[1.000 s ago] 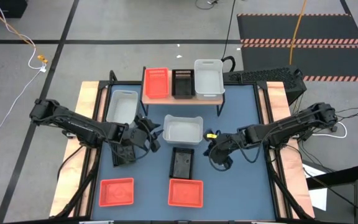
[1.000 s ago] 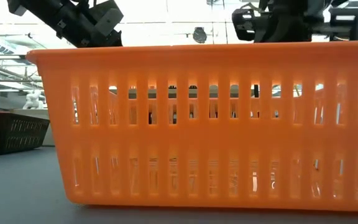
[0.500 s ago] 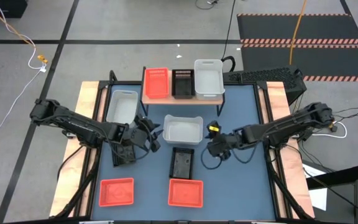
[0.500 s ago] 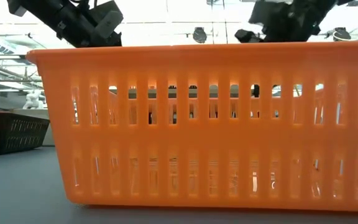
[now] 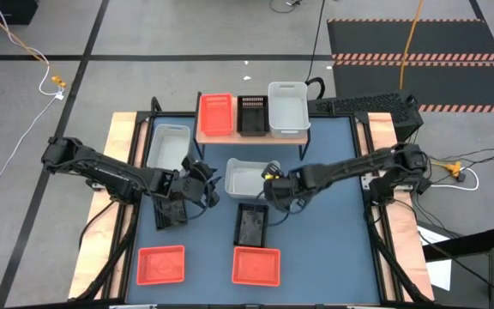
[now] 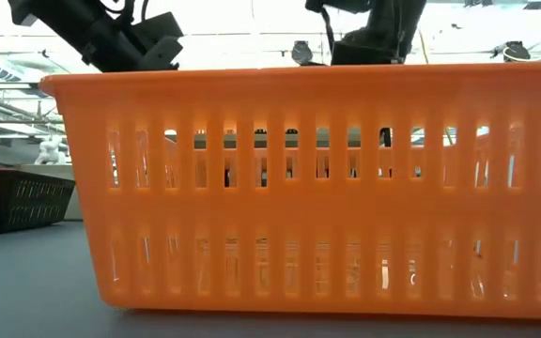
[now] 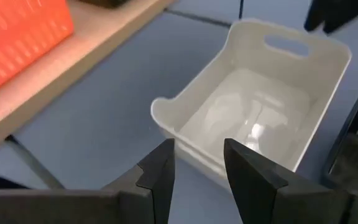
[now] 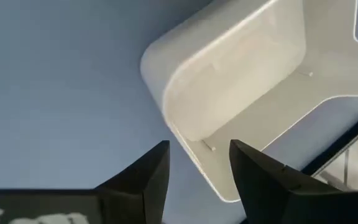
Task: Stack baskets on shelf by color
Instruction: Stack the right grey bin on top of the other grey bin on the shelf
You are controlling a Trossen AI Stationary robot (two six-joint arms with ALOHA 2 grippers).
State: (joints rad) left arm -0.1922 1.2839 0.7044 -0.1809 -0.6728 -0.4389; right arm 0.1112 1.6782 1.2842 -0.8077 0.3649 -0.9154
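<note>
The shelf [image 5: 230, 136] at the table's far edge carries a red basket [image 5: 215, 113], a black basket [image 5: 252, 114] and a white basket [image 5: 287, 107], side by side. Another white basket [image 5: 252, 177] rests on its bottom at mid-table. My left gripper [image 5: 202, 184] stands open just left of it, facing its near corner [image 7: 166, 115]. My right gripper [image 5: 272, 185] stands open at its right end, with the fingers near its rounded corner [image 8: 185, 93] and nothing between them.
A third white basket [image 5: 169, 146] lies at the far left. One black basket [image 5: 252, 223] sits near mid-table, another [image 5: 171, 211] under my left arm. Two red baskets [image 5: 161, 264] [image 5: 256, 266] stand at the near edge. Wooden boards [image 5: 123, 172] line both sides.
My right gripper has travelled toward the table's left and slightly toward the far edge, from the open table right of centre up to the right end of the mid-table white basket. The baskets have stayed where they were.
</note>
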